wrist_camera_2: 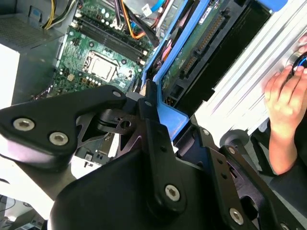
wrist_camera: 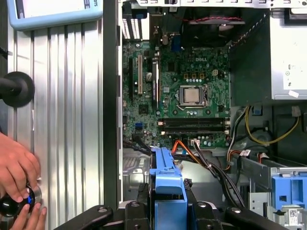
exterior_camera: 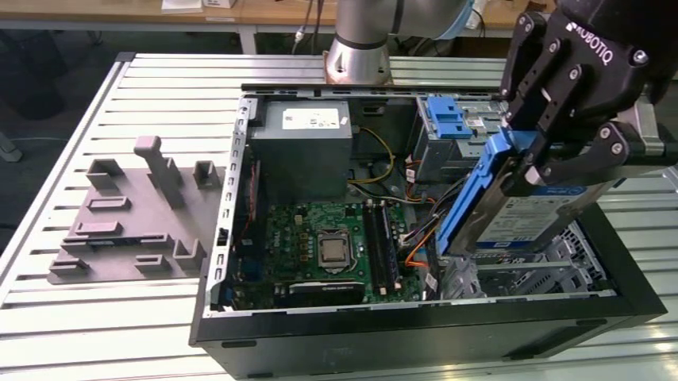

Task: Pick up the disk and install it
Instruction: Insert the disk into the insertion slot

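The hand [exterior_camera: 542,168] grips the disk [exterior_camera: 526,221] (tilted) above the computer case [exterior_camera: 424,321].

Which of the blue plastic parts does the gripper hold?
The blue plastic carrier frame edging the flat silver metal disk: the black gripper clamps it, tilted. The ridged blue latch sits untouched on its silver cage.

There is one disk [exterior_camera: 529,218], one end effector [exterior_camera: 545,171], one computer case [exterior_camera: 424,319].
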`<state>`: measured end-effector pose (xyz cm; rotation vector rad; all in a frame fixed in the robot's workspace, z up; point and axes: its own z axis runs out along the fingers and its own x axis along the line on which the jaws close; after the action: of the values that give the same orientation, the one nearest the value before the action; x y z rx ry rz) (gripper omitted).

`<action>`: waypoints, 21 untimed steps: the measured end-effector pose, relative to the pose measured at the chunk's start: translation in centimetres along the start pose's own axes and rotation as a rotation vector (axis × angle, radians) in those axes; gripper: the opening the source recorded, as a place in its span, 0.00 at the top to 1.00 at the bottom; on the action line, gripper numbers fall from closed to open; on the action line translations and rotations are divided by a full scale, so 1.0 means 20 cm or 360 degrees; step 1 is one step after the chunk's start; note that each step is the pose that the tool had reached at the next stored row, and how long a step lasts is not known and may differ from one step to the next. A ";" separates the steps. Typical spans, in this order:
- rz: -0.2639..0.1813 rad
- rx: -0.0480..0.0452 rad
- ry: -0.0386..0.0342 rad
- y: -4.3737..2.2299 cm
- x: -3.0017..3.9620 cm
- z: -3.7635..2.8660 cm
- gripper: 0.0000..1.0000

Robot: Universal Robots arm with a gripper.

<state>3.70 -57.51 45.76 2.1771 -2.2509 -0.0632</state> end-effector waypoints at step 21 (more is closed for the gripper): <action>0.0000 0.0006 -0.0001 -0.074 -0.002 0.009 0.64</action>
<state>5.18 -57.51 45.53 2.1792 -2.2529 -0.0595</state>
